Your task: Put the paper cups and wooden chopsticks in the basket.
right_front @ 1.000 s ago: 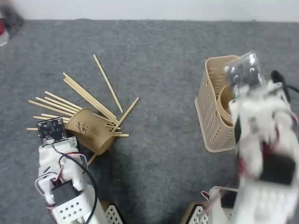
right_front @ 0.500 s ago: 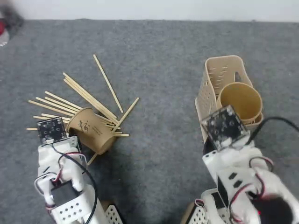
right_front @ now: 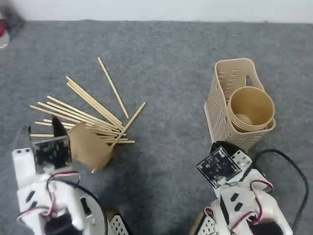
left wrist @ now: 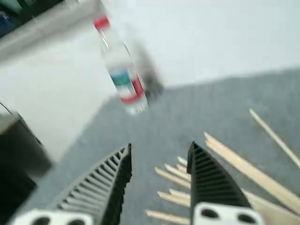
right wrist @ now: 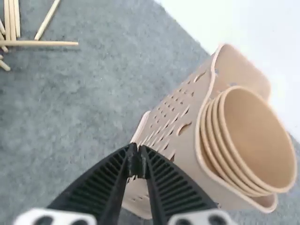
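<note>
Both arms have moved: the right one has drawn away from the beige perforated plastic basket (right_front: 222,105) toward its base. The left one has shifted to its own left, and the brown paper cup (right_front: 90,147) beside it has rolled, hiding its print.

The left pincer (left wrist: 160,150) is partly open and empty, pointing at the fan of pale wooden chopsticks (left wrist: 243,168) just ahead, probably lining up a fresh grasp. The right pincer (right wrist: 136,154) is closed on nothing, just beside the basket's wall, which suggests its delivery is finished.

Inside the upright basket leans a nested stack of brown paper cups (right wrist: 253,136), rims above the edge. The 1 loose cup lies on its side across the chopsticks' near ends on the grey carpeted surface (right_front: 166,73), well apart from the basket. That cup and all the chopsticks remain to be moved.
</note>
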